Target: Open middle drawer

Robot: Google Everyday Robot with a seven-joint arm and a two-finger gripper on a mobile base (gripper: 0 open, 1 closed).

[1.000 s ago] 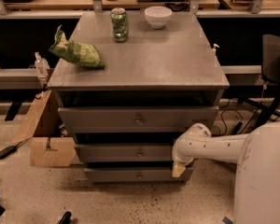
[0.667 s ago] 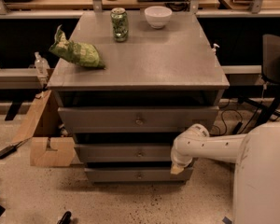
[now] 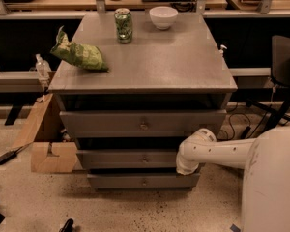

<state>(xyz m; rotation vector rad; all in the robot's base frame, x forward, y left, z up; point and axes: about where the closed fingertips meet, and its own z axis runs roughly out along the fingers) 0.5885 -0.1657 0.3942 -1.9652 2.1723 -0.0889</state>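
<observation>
Grey cabinet (image 3: 217, 98) stood centre; surface (image 3: 154, 62) carried chip bag (image 3: 79, 54), can (image 3: 123, 25), bowl (image 3: 163, 17). White arm (image 3: 217, 151) reached from right. Middle drawer (image 3: 121, 159) sat second of three. Claw (image 3: 185, 169) at its right end; spread or pressed together, could not tell.

The only change that could be made out was a small one in the robot's reach. The gripper (image 3: 185, 170), at the end of the white arm (image 3: 222, 151), had crept slightly upward along the right side of the cabinet front. A second before, its tip hung lower, over the top right corner of the lowest drawer (image 3: 135, 181). It ended up closer to the right end of the middle drawer (image 3: 130, 158) (the shift was slight, and gradual across the pictures). The arm's bent joint stayed about where it was.
</observation>
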